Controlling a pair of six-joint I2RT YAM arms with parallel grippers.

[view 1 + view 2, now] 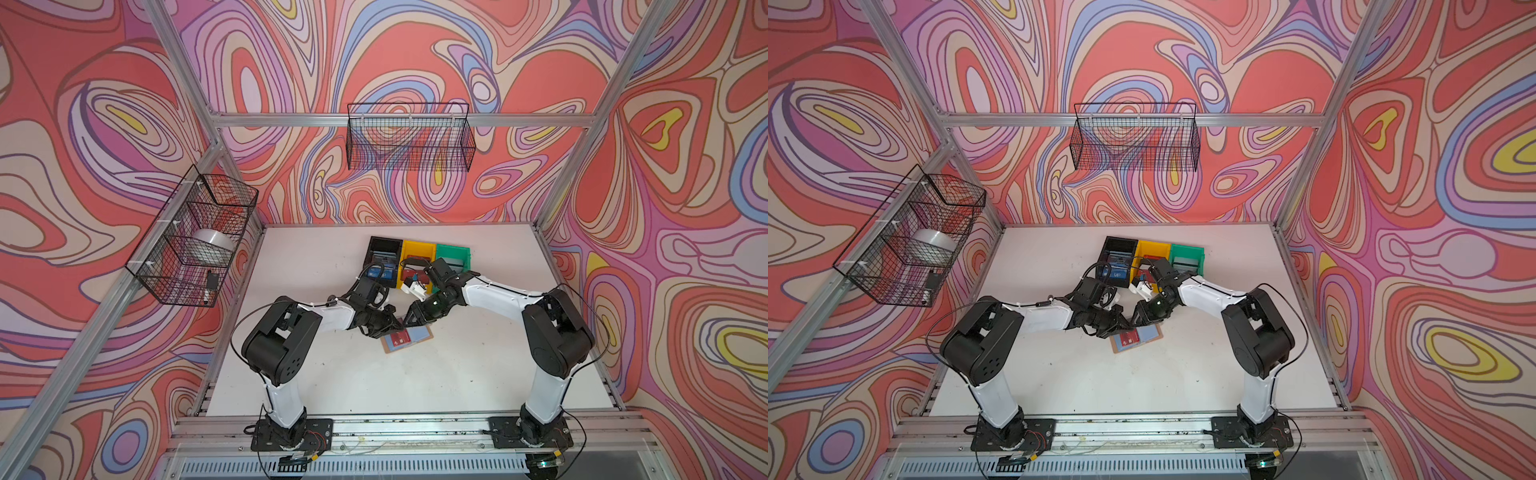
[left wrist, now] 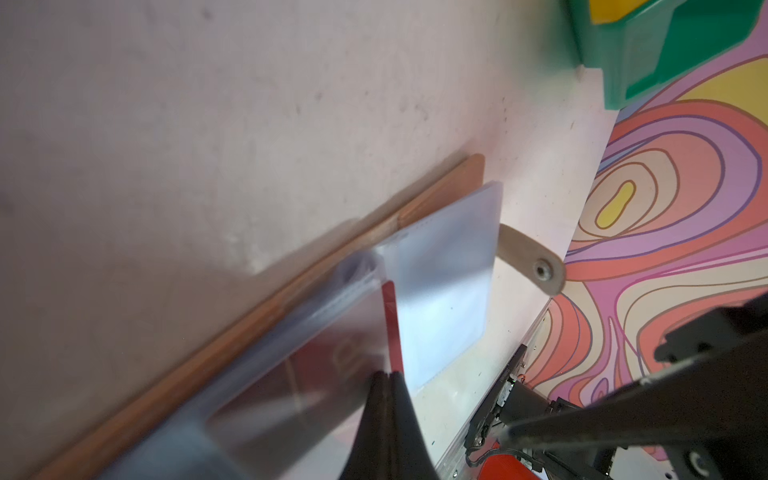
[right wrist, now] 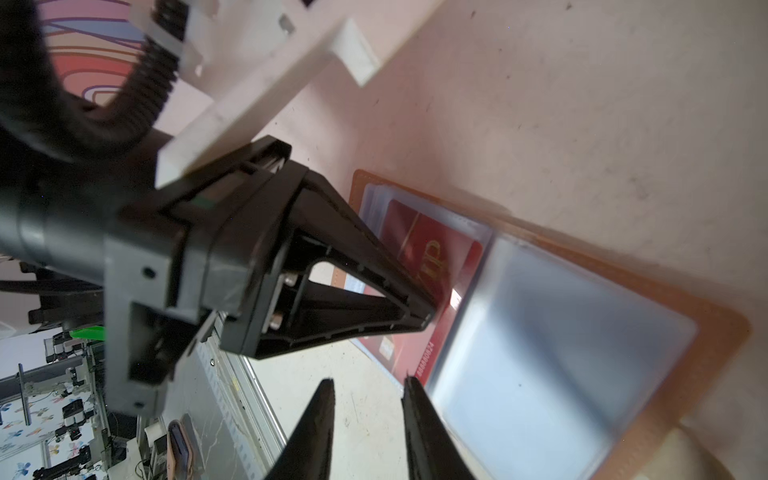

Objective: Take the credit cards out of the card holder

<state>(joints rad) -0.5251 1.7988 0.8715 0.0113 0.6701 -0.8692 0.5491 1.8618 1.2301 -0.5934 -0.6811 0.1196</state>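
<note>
Left fingers (image 2: 387,384): pressed together, tips against the face of a red credit card (image 3: 432,253) near one edge. Seems partly drawn from its sleeve, not yet free. Sits on the left page of the open card holder (image 3: 725,332), flat on the counter (image 1: 457,374) between both arms. Facing right page shows no card. Right fingers (image 3: 413,403): spread, nothing between them, poised just beside the holder.

Farther back, a black bin (image 1: 386,241) with blue cards, a yellow bin (image 1: 413,249) with red pieces, likely cards already out, and a green bin (image 1: 453,251). So probably partway through, with at least this card left.

Card: thin, stiff, glossy plastic, pale lettering. Holder: tan leather-look cover, rounded corners. Sleeves (image 3: 561,353): pale blue, hazy, limp film. Snap tab (image 2: 536,266): soft strap, round metal stud.
</note>
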